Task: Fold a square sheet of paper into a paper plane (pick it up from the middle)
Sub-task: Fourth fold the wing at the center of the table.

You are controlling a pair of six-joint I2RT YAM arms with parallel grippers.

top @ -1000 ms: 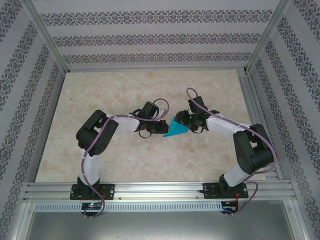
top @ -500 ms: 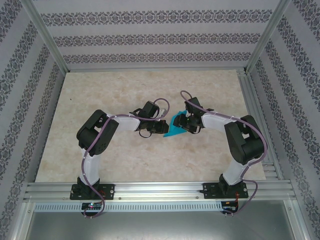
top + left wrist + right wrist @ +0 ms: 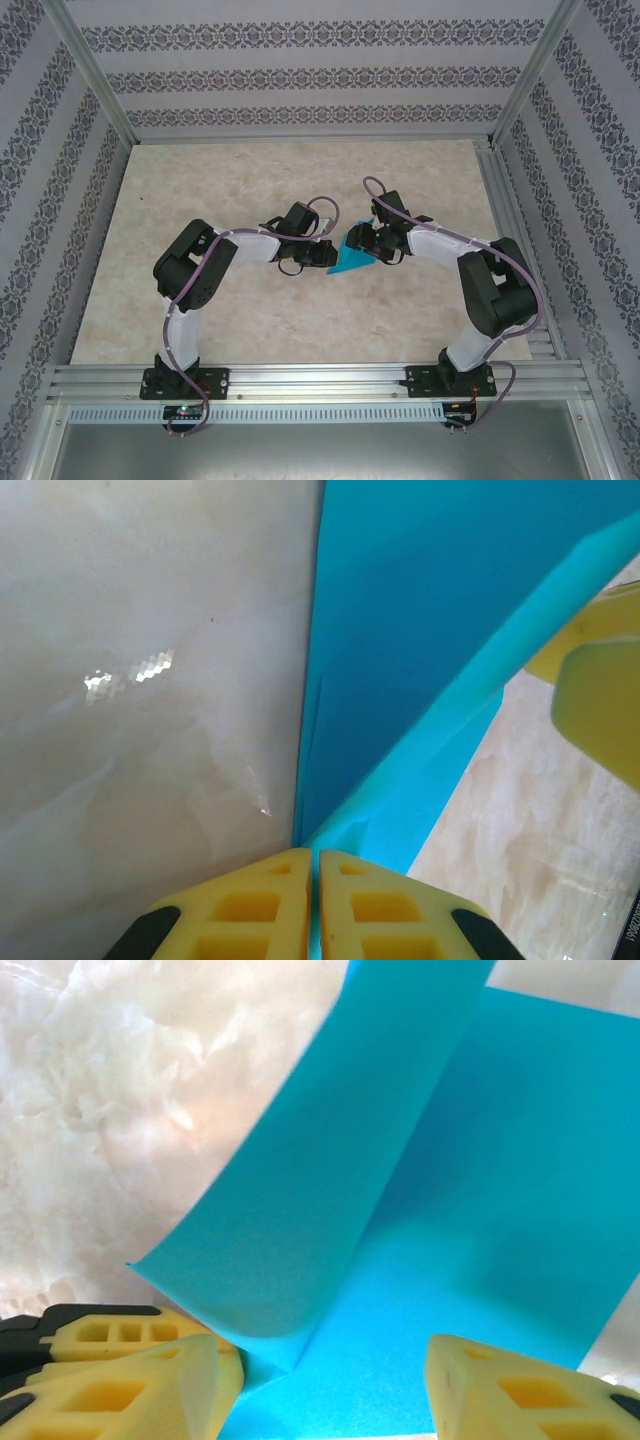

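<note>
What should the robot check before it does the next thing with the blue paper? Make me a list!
1. Is the left gripper pinching the paper? ok: its fingers are together and the blue sheet comes out between them.
2. Is the right gripper ready to pinch? ok: its fingers stand apart, one on each side of the curled part.
3. Is one side of the paper lifted off the table? ok: it curves upward in the right wrist view.
4. Is there a sharp crease? not ok: the bend is soft and round.
5. Are the edges lined up for a neat fold? cannot tell.
</note>
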